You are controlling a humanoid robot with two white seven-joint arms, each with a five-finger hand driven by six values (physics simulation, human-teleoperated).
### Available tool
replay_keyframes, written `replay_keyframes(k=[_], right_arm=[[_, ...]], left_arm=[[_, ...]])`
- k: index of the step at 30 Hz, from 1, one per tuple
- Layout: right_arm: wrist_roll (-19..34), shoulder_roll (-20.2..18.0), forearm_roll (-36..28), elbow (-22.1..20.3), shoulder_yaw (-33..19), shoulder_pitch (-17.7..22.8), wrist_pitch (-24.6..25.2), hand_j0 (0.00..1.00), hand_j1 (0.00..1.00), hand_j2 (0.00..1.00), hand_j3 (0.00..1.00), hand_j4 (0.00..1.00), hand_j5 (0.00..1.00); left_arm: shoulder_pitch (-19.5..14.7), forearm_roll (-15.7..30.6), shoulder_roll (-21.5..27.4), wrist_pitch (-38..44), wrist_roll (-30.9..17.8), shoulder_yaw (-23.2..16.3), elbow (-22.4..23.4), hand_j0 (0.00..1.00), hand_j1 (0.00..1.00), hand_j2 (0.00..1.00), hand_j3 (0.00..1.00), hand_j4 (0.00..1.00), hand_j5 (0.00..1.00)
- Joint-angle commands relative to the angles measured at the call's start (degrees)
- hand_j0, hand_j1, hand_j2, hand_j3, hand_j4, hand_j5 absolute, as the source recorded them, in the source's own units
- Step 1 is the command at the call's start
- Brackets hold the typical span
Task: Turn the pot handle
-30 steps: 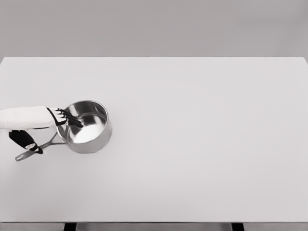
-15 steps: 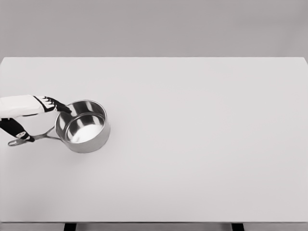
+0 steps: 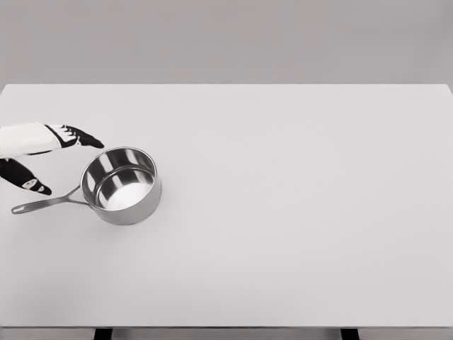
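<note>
Since the earlier frame, the left robot hand (image 3: pixel 71 137) has lifted clear of the pot (image 3: pixel 122 185), fingers relaxed, holding nothing; the handle (image 3: pixel 44 204) has swung toward 9 o'clock. Head view: pot sits at the tabletop's (image 3: pixel 297 212) 9 o'clock side. Judged rigid, smooth steel, likely slippery; grip the handle's end. Nothing obstructs.

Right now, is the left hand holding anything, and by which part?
Nothing. The left hand is open, apart from the shiny steel saucepan; its long metal handle lies free on the white table.
</note>
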Motion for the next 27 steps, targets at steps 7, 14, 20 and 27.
replay_keyframes(k=[7, 14, 20, 27], right_arm=[[0.04, -0.01, -0.03, 0.00, 0.01, 0.00, -0.02, 1.00, 1.00, 1.00, 1.00, 1.00, 1.00], [0.04, -0.01, -0.03, 0.00, 0.01, 0.00, -0.02, 1.00, 1.00, 1.00, 1.00, 1.00, 1.00], [0.04, -0.01, -0.03, 0.00, 0.01, 0.00, -0.02, 1.00, 1.00, 1.00, 1.00, 1.00, 1.00], [0.04, -0.01, -0.03, 0.00, 0.01, 0.00, -0.02, 1.00, 1.00, 1.00, 1.00, 1.00, 1.00]], left_arm=[[3.34, 2.40, 3.03, 0.14, -0.32, -0.26, -2.94, 1.00, 1.00, 1.00, 1.00, 1.00, 1.00], [4.57, 1.00, 2.42, 0.14, -0.40, -0.26, 0.76, 1.00, 1.00, 1.00, 1.00, 1.00, 1.00], [4.74, -1.47, 1.36, 0.14, -0.40, 0.01, 2.25, 1.00, 1.00, 1.00, 1.00, 1.00, 1.00], [4.74, -5.07, 0.22, 0.14, -0.49, 0.80, 2.52, 1.00, 1.00, 1.00, 1.00, 1.00, 1.00]])
